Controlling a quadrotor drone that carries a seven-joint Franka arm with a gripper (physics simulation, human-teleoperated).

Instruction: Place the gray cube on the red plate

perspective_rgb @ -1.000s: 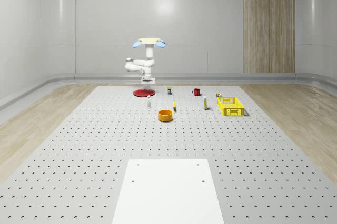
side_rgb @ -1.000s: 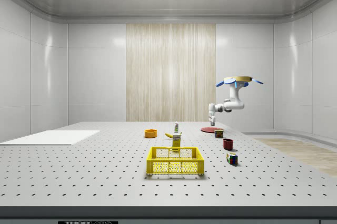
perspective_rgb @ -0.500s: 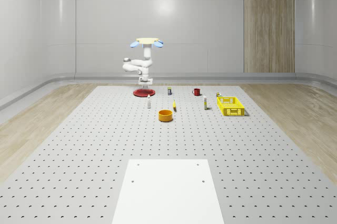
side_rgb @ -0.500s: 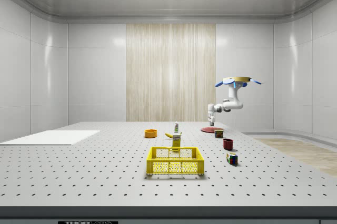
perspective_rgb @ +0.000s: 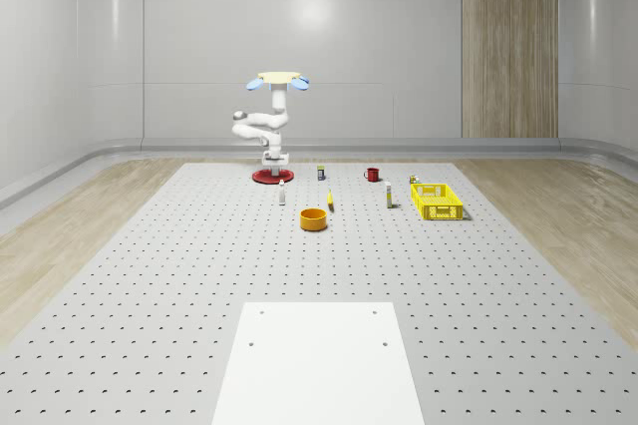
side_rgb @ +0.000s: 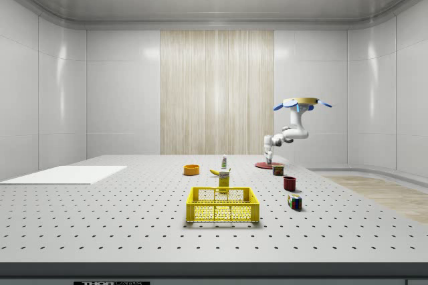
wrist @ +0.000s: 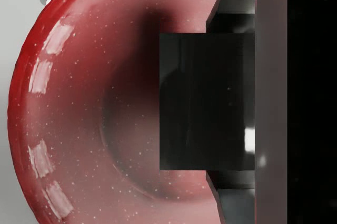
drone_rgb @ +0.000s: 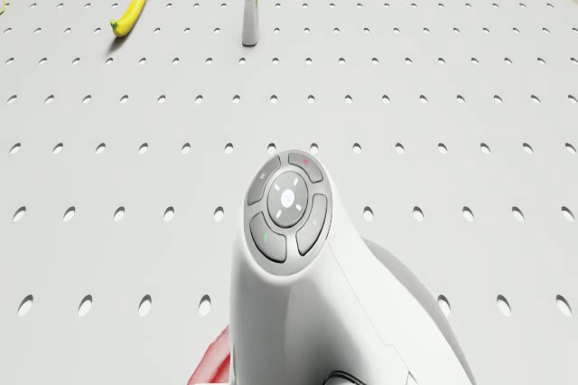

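Drone (perspective_rgb: 279,77) hovers over the plate (wrist: 79,129), fingers (wrist: 271,98) pinching the cube (wrist: 205,100) (low already); an off-centre release could tip it off the rim.

Drone (perspective_rgb: 278,79) hovers at far end of perforated table (perspective_rgb: 150,275), above red plate (perspective_rgb: 268,178). Arm folds down from it; gripper (perspective_rgb: 274,160) hangs just over the plate, finger state not resolvable. Orange bowl (perspective_rgb: 313,218) sits nearer the camera, with yellow basket (perspective_rgb: 437,201) toward the whole-scene view's right. Red mug (perspective_rgb: 372,175) is between plate and basket, farther back. White sheet (perspective_rgb: 317,362) lies in the foreground.
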